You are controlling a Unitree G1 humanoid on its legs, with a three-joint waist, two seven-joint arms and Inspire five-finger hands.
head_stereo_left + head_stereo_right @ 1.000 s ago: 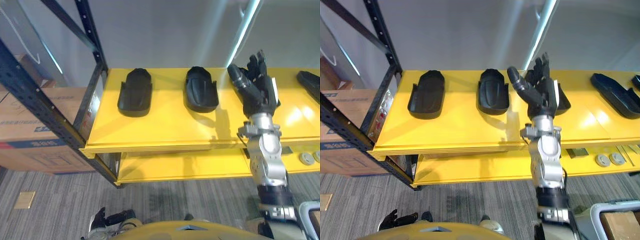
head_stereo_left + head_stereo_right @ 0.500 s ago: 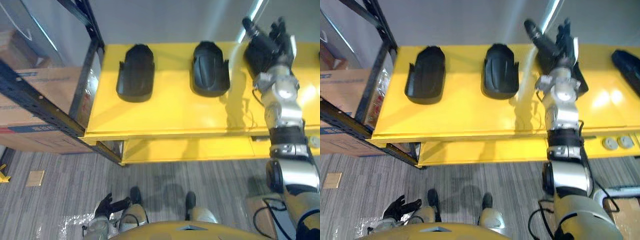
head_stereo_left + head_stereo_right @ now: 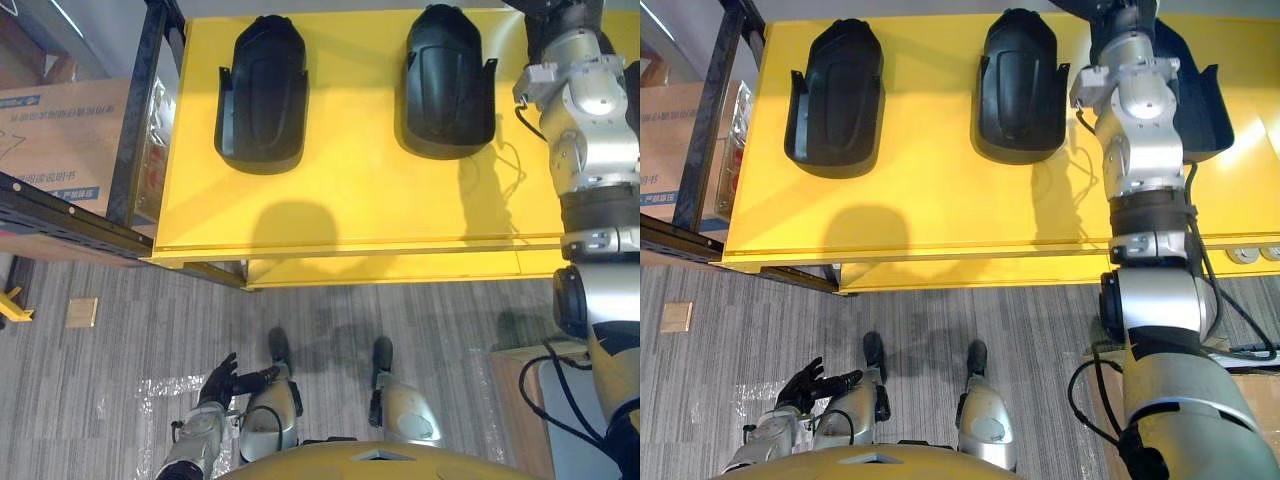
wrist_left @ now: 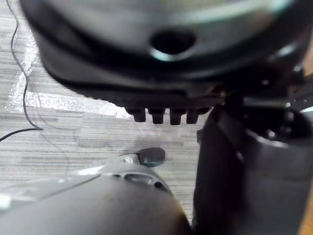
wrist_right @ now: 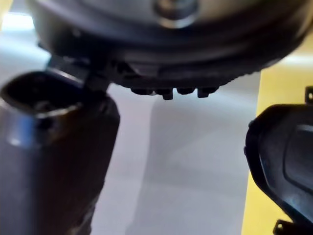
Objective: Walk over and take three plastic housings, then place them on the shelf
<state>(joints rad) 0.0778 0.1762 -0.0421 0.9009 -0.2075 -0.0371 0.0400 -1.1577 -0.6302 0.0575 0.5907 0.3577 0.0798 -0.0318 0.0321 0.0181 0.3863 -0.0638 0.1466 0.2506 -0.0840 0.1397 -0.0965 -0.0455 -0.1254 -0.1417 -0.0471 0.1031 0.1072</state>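
On the yellow shelf [image 3: 350, 200] three moulded housings lie in a row, hollow side up and well apart. The leftmost black plastic housing [image 3: 262, 90] is near the black steel upright [image 3: 140, 120], and the middle black plastic housing [image 3: 445, 80] is beside the right arm. The third black plastic housing [image 3: 1205, 100] is partly hidden behind that arm. The right hand [image 5: 146, 54] reaches out over the shelf toward the grey wall, thumb standing out, fingers straight and holding nothing; the third housing lies off to its side, not touched. The left hand [image 3: 812, 385] hangs low over the grey carpet floor [image 3: 120, 340], fingers spread and loose, also holding nothing. A brown cardboard box [image 3: 60, 130] stands beyond the upright.
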